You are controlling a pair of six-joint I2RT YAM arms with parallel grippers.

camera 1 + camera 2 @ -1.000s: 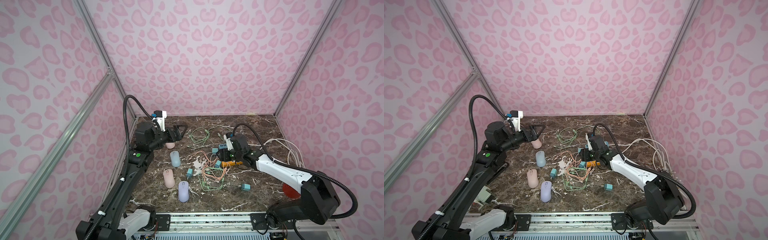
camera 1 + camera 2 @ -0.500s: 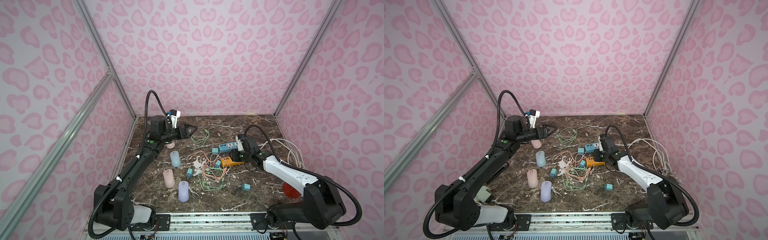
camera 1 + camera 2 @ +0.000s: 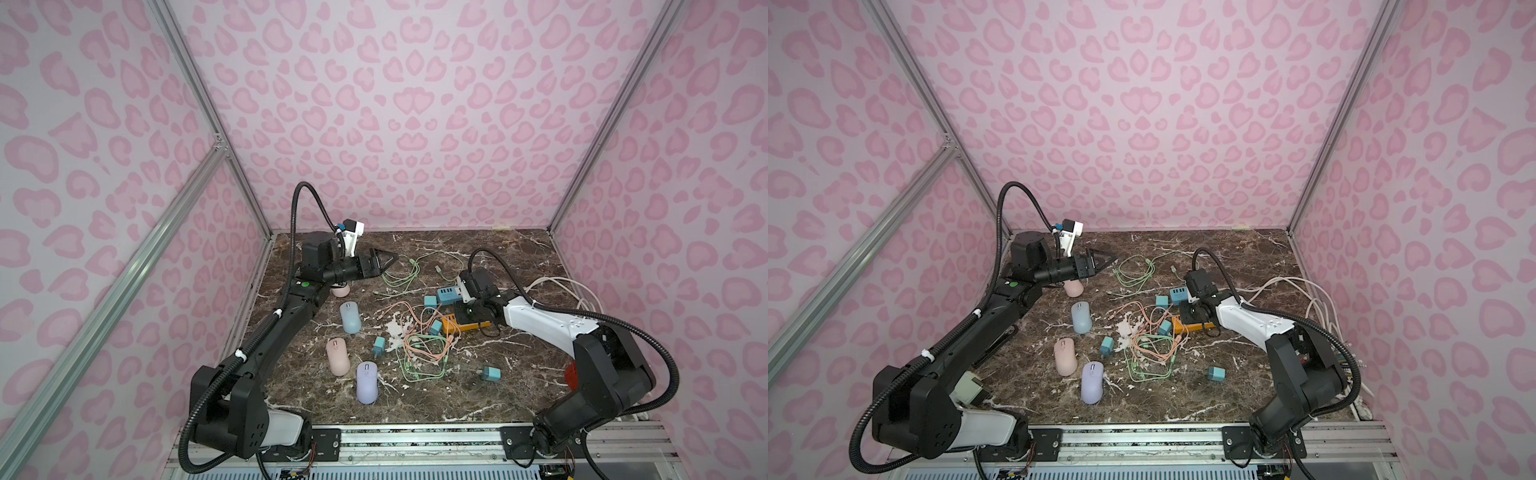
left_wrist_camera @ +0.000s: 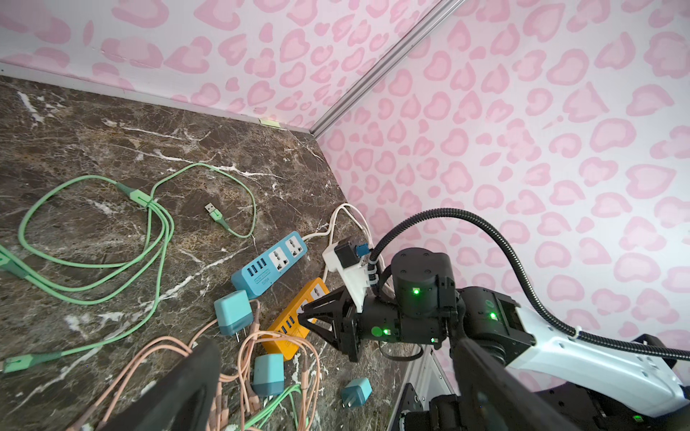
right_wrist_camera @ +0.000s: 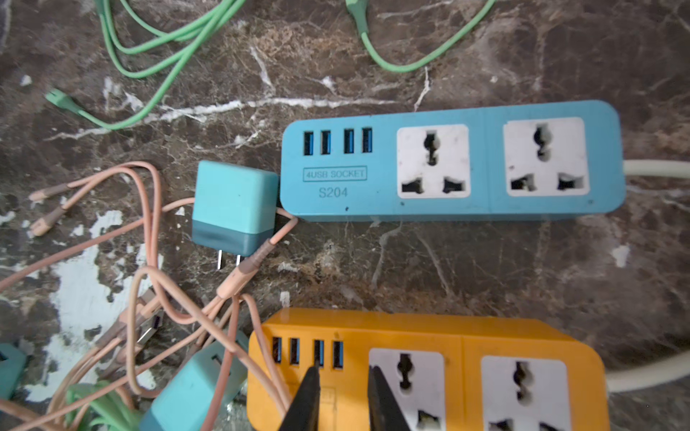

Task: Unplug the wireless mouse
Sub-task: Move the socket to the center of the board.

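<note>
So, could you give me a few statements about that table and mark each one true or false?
1. The left pincer is wide open and holds nothing. True.
2. A plug sits in one socket of the blue power strip. False: both sockets and all four USB ports are empty.
3. The right pincer is at the orange power strip, by its USB ports. True.
4. The purple mouse lies closest to the back wall. False: it is the mouse nearest the front rail; a pink mouse under the left arm lies furthest back.
5. All the loose cables are green. False: besides the green cables there are peach cables.
</note>
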